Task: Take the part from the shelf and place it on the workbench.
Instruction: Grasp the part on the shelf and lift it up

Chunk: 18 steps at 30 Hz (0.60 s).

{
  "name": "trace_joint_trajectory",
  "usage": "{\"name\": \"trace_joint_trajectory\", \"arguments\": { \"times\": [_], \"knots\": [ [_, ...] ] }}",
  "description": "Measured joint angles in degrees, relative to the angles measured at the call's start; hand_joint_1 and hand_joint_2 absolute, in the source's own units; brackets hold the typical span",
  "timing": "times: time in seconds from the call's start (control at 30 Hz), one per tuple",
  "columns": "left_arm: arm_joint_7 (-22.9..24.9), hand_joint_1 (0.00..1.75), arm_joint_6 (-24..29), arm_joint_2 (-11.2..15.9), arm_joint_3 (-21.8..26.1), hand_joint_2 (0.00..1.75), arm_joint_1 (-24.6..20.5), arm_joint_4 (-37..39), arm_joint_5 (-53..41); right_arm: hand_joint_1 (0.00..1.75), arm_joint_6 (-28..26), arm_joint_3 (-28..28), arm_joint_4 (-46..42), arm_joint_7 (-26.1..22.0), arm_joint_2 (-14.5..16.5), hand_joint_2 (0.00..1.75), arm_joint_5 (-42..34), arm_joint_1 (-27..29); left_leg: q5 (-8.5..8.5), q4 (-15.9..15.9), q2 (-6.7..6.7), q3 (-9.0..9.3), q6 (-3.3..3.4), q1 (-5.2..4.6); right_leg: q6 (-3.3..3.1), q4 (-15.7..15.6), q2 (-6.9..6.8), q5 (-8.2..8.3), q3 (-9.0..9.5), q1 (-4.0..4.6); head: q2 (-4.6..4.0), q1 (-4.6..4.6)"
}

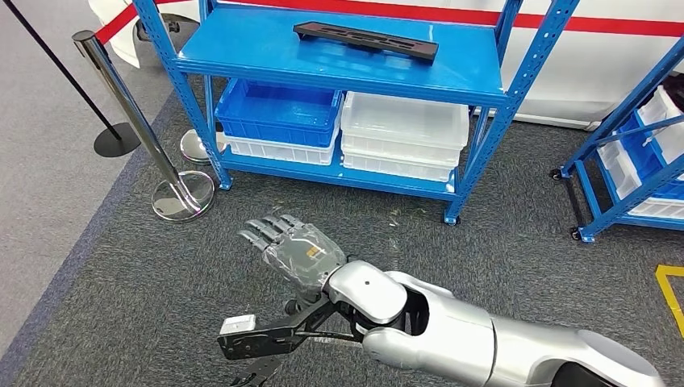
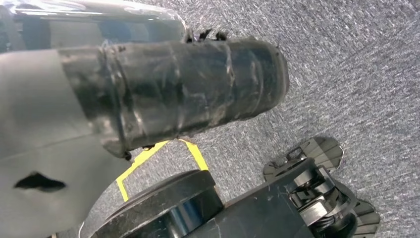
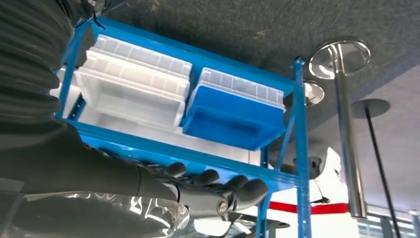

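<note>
The part (image 1: 367,40) is a long, flat black piece lying across the top of the blue shelf (image 1: 339,60), near its back. My right hand (image 1: 294,246) is stretched out low over the grey carpet, in front of the shelf and well below the part. Its fingers are apart and hold nothing. In the right wrist view the dark fingers (image 3: 218,188) reach toward the shelf's lower level with nothing between them. In the left wrist view my left hand (image 2: 178,89) appears as a dark wrapped shape hanging over the carpet, with its fingers hidden.
A blue bin (image 1: 278,109) and clear bins (image 1: 403,129) fill the lower shelf. Two chrome stanchion posts (image 1: 129,105) with round bases stand left of the shelf. A second blue rack (image 1: 637,161) stands at the right. Yellow tape (image 1: 673,294) marks the floor.
</note>
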Motion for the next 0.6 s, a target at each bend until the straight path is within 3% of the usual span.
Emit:
{"name": "trace_joint_trajectory", "arguments": {
  "times": [0.23,0.3,0.33,0.4,0.43,0.47,0.5,0.57,0.6],
  "knots": [
    [0.0,0.0,0.3,0.0,-1.8,0.0,0.0,0.2,0.8,0.0,-2.4,0.8,1.3,-0.5,0.7,1.75,1.1,0.0,0.07,-0.2,-0.07,-0.04,0.32,0.02,0.31,-0.2,-0.01,0.05,0.02,-0.18,0.0,-0.02],
    [0.0,0.0,0.5,0.0,-2.2,0.0,-0.1,0.2,1.1,0.0,-3.9,0.8,1.5,-0.4,0.8,1.75,1.5,0.1,0.4,-0.9,-0.1,0.4,0.64,0.5,0.58,1.7,0.65,-1.14,-0.93,-0.12,0.0,0.13],
    [0.1,0.0,0.6,0.0,-2.4,0.0,-0.1,0.2,1.4,0.0,-4.7,0.8,1.6,-0.3,0.8,1.75,1.8,0.2,0.54,-1.2,-0.09,0.59,0.77,0.71,0.71,4.4,1.08,-2.45,-2.34,-0.14,0.0,0.23],
    [0.2,0.0,1.2,0.0,-2.6,0.0,-0.3,0.3,2.7,0.0,-5.9,0.7,1.8,-0.2,0.8,0.87,1.3,0.9,0.56,-1.3,-0.18,0.63,0.88,0.76,0.91,12.0,1.56,-5.2,-6.65,-0.31,0.0,0.38],
    [0.3,0.0,1.7,0.0,-2.6,0.0,-0.3,0.3,3.8,0.0,-6.2,0.6,2.0,-0.1,0.8,0.44,0.6,1.4,0.5,-1.3,-0.29,0.65,0.85,0.8,1.02,14.9,1.62,-5.63,-8.61,-0.44,0.0,0.39],
    [0.4,0.0,2.2,0.0,-2.6,0.0,-0.3,0.3,4.9,0.0,-6.3,0.6,2.2,0.0,0.8,0.0,-0.3,1.9,0.4,-1.2,-0.45,0.71,0.75,0.89,1.12,16.0,1.64,-4.94,-9.76,-0.6,0.0,0.39],
    [0.4,0.0,2.8,0.1,-2.6,0.0,-0.3,0.4,5.9,0.0,-6.4,0.5,2.3,0.1,0.8,0.0,-1.2,2.2,0.22,-1.1,-0.65,0.8,0.56,1.03,1.21,14.8,1.65,-3.17,-9.9,-0.79,0.0,0.39],
    [0.4,0.0,3.7,0.3,-2.6,0.0,-0.4,0.5,7.1,0.0,-6.7,0.2,2.5,0.3,0.8,0.0,-2.6,2.5,-0.33,-0.6,-1.04,0.89,-0.1,1.36,1.42,8.3,1.96,1.48,-7.92,-1.19,0.0,0.43],
    [0.3,0.0,4.0,0.4,-2.6,0.0,-0.4,0.5,7.4,0.0,-6.9,0.0,2.6,0.4,0.8,0.0,-3.2,2.6,-0.63,-0.1,-1.26,0.74,-0.52,1.38,1.39,5.1,2.27,2.85,-6.7,-1.24,0.0,0.49]
  ]
}}
